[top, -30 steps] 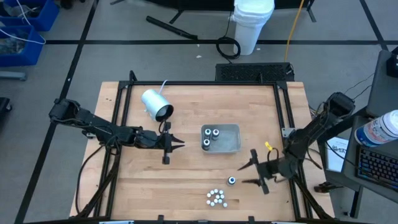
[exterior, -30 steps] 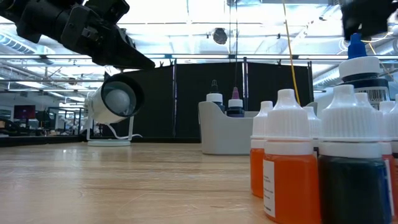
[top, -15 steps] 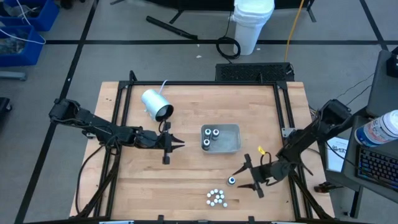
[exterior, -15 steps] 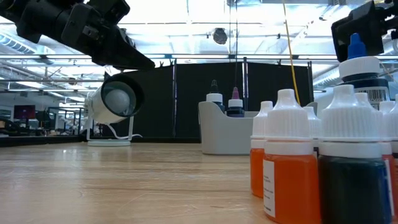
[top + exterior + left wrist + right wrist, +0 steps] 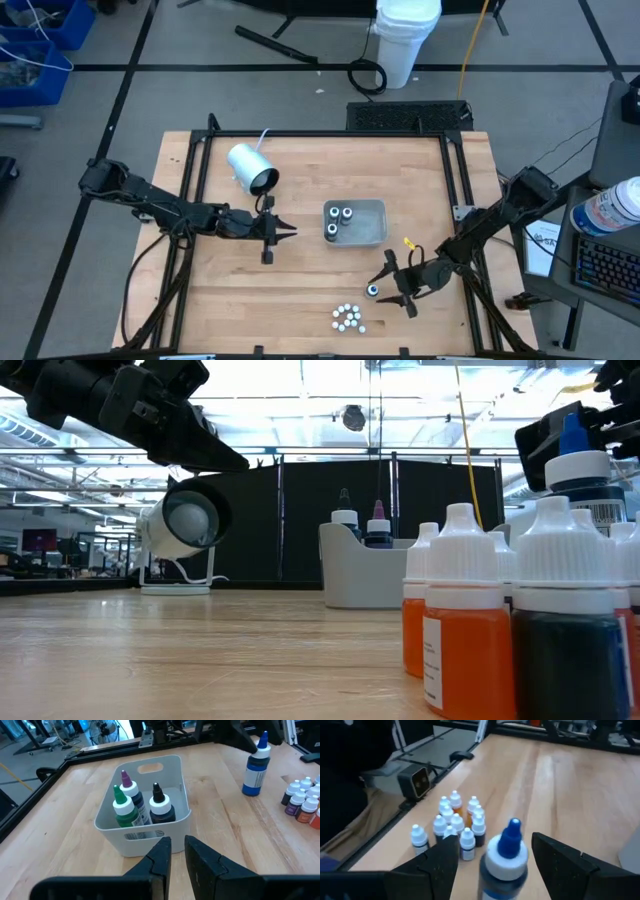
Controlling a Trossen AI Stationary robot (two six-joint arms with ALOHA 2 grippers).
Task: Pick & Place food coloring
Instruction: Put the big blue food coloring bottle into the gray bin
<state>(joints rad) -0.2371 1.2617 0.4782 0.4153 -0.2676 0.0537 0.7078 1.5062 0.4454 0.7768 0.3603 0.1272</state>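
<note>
Robot's right gripper brackets a blue-capped bottle on the workbench

The right gripper (image 5: 386, 284), fingers spread wide and gripping nothing, sits with a blue-tipped bottle (image 5: 503, 854) standing upright between them, near the table's front right. Just beyond, at the front edge, a cluster of small white-capped bottles (image 5: 347, 317) stands together. Toward the middle of the table, a grey tray (image 5: 172, 773) holds three more bottles (image 5: 142, 805). To its left hangs the left gripper (image 5: 285, 233), fingers narrowed, holding nothing, near a white cylinder (image 5: 251, 167).
</note>
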